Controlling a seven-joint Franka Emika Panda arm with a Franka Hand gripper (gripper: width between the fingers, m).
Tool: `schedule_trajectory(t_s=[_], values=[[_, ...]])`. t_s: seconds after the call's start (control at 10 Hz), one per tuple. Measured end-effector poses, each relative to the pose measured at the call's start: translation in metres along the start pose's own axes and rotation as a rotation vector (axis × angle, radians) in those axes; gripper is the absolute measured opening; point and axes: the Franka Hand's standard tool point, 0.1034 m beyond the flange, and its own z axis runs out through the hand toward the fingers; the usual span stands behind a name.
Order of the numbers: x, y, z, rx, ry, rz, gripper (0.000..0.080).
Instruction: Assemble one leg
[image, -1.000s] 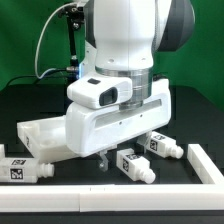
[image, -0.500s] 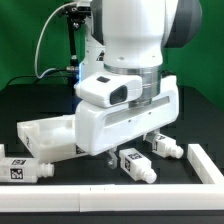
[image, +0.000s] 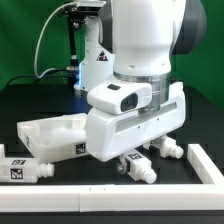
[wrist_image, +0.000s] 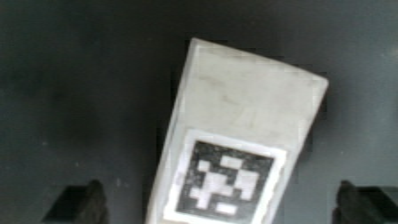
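A white leg (wrist_image: 240, 130) with a black-and-white tag lies on the black table, seen from above in the wrist view. It lies between my two dark fingertips (wrist_image: 80, 202), which stand wide apart on either side of it without touching it. My gripper (wrist_image: 217, 205) is open. In the exterior view my gripper (image: 126, 157) hangs low over that leg (image: 139, 167); a fingertip hides part of its left end.
A second leg (image: 167, 149) lies just behind at the exterior view's right, a third (image: 22, 170) at the left front. The large white square panel (image: 48, 134) lies left. A white rail (image: 100, 201) runs along the front and up the right side (image: 206, 161).
My arm has moved toward the exterior view's right, from beside the panel to over the leg in the middle. The parts on the table have not moved.
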Motion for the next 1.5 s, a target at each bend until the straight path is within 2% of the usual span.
schedule_trajectory(t_s=[0.1,0.2,0.3,0.4,0.5,0.6,0.7,0.8,0.9,1.0,1.1,1.3,1.4,1.5], values=[[0.0,0.0,0.0,0.0,0.0,0.0,0.0388],[0.0,0.0,0.0,0.0,0.0,0.0,0.0388],[0.0,0.0,0.0,0.0,0.0,0.0,0.0282],[0.0,0.0,-0.001,-0.001,0.001,0.0,0.0282],[0.0,-0.007,-0.013,0.006,-0.014,0.063,0.0282],[-0.004,-0.022,-0.036,0.002,-0.018,0.097,0.0282],[-0.014,-0.044,-0.054,-0.011,-0.007,0.103,0.0282],[-0.025,-0.067,-0.07,-0.018,-0.006,0.156,0.0282],[-0.028,-0.08,-0.081,-0.025,0.0,0.15,0.0282],[-0.029,-0.072,-0.072,-0.02,-0.009,0.139,0.0282],[-0.028,-0.07,-0.069,-0.017,-0.012,0.143,0.0282],[-0.029,-0.073,-0.068,-0.016,-0.014,0.143,0.0284],[-0.034,-0.089,-0.063,-0.025,0.008,0.228,0.0284],[-0.047,-0.115,-0.06,-0.029,0.015,0.248,0.0284]])
